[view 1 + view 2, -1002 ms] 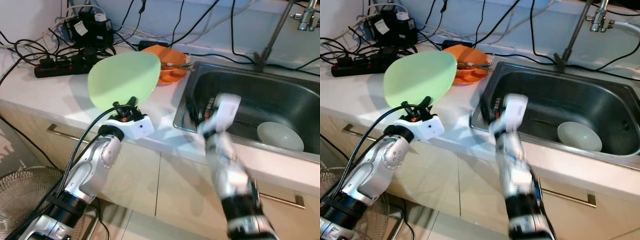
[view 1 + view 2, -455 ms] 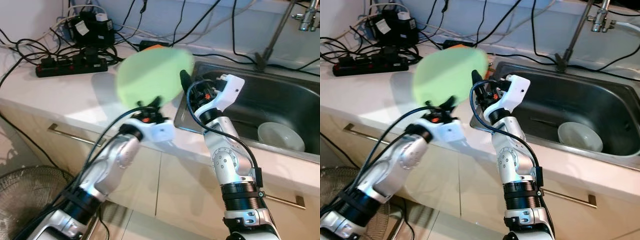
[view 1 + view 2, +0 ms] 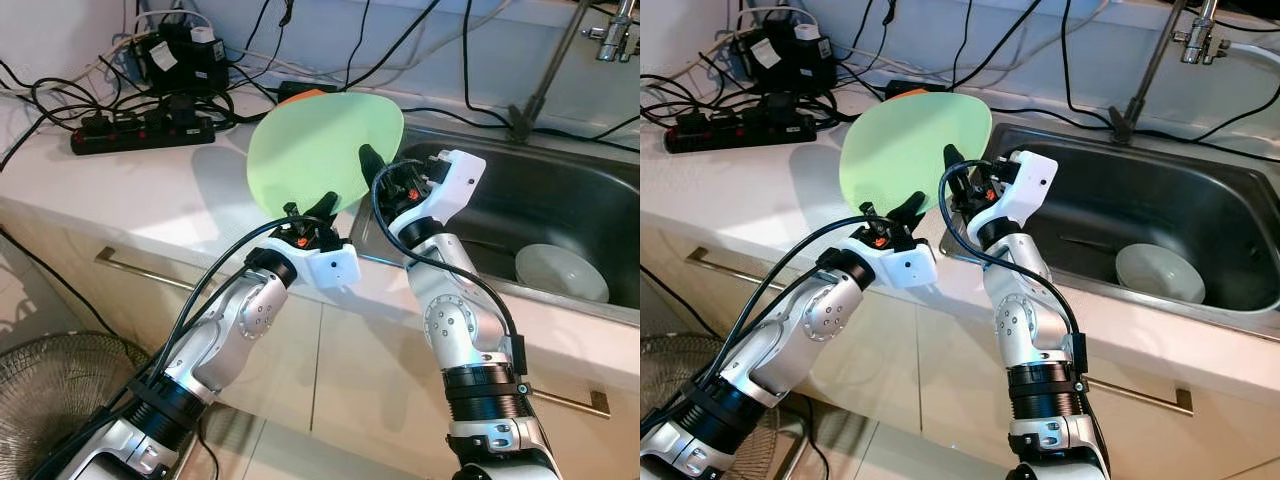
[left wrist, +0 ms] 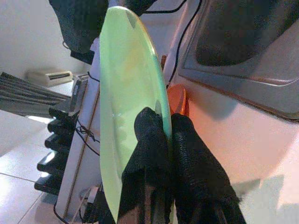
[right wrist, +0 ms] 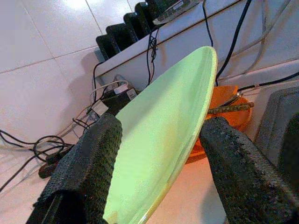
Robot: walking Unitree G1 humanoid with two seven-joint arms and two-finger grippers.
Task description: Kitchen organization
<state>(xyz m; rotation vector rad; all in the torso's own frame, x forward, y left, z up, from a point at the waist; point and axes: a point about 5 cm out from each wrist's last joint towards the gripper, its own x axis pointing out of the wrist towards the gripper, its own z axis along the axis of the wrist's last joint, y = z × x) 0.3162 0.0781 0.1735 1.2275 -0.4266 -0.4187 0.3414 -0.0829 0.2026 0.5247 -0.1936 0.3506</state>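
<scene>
Above the worktop (image 3: 120, 190) edge beside the sink (image 3: 560, 200): green plate (image 3: 325, 150) carried rightward from a second ago, now meeting the raised right claw (image 3: 385, 180). Left claw (image 4: 161, 140) clamped on the plate's lower rim; right claw spread wide, straddling the far rim without contact. Probably a handover toward the sink.

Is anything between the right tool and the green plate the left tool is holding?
Nothing visible. The left tool is shut on the plate's lower rim, holding it up on edge. The right tool is open, one finger on each side of the plate, with no object in between.
</scene>
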